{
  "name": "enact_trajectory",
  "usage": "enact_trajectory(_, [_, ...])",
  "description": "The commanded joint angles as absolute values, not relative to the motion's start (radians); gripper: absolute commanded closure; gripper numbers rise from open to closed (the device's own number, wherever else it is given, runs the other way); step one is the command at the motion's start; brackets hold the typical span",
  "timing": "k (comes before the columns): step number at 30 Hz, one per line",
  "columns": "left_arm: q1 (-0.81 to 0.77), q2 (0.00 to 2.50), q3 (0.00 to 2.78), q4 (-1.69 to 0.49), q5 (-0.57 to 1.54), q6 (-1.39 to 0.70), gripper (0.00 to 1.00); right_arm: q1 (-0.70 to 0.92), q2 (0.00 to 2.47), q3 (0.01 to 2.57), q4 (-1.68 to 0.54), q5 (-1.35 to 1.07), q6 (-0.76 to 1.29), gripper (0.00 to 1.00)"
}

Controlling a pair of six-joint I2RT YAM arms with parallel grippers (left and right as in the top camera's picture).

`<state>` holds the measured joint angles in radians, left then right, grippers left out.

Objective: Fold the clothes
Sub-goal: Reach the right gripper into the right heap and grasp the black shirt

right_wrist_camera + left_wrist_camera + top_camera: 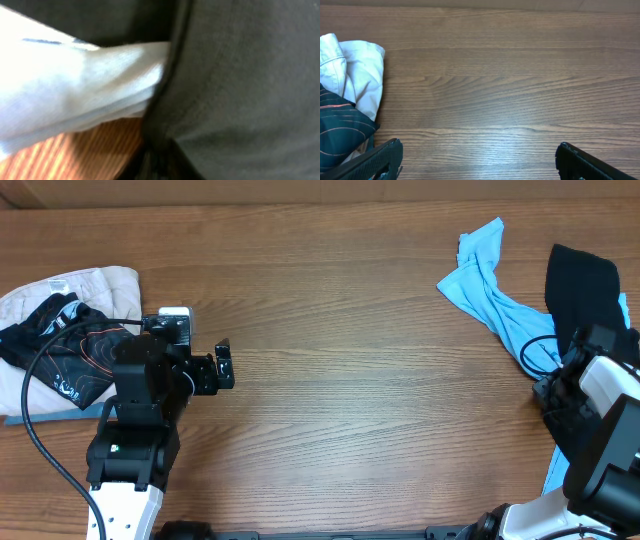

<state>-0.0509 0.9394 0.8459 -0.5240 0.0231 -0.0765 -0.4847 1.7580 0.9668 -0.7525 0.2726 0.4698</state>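
Cloth (497, 302) at the counter's (380, 380) right edge buries our right pincer (578, 348), so we cannot tell its grip, while our left pincer (224, 366) hangs wide and empty, likely ready to help.

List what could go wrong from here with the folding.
1. The right gripper sits buried where the black cloth overlaps the crumpled light blue shirt; it could pinch both layers and drag them together.
2. The left arm's black cable loops over the pile of cream and black patterned clothes; moving that arm might snag and disturb it.
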Motion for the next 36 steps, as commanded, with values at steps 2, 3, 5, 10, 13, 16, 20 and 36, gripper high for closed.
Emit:
enact_trajectory(2, [-0.055,0.942,0.874,-0.519,0.033,-0.094,0.0,-0.489,1.748,0.993,-0.782,0.278,0.476,0.96])
enact_trajectory(3, [-0.055,0.942,0.874,-0.519,0.033,-0.094,0.0,-0.489,1.74,1.008,-0.801,0.276,0.476,0.96])
enact_trajectory(5, [-0.055,0.942,0.874,-0.519,0.033,-0.094,0.0,-0.489,1.716,1.053,-0.855,0.276,0.476,0.96])
enact_trajectory(10, [-0.055,0.942,0.874,-0.518,0.033,-0.094,0.0,-0.471,1.626,1.248,-1.055,0.269,0.451,0.96])
enact_trajectory(13, [-0.055,0.942,0.874,-0.512,0.033,-0.094,0.0,-0.449,1.578,1.375,-1.144,0.249,0.382,0.96])
enact_trajectory(16, [-0.055,0.942,0.874,-0.504,0.034,-0.094,0.0,-0.393,1.532,1.497,-1.206,0.133,0.255,0.96])
enact_trajectory(20, [-0.055,0.942,0.874,-0.496,0.034,-0.094,0.0,-0.256,1.49,1.606,-1.255,-0.133,0.057,0.96])
enact_trajectory(36, [-0.055,0.943,0.874,-0.498,0.034,-0.094,0.0,0.461,1.638,1.589,-1.035,-0.226,0.026,0.96])
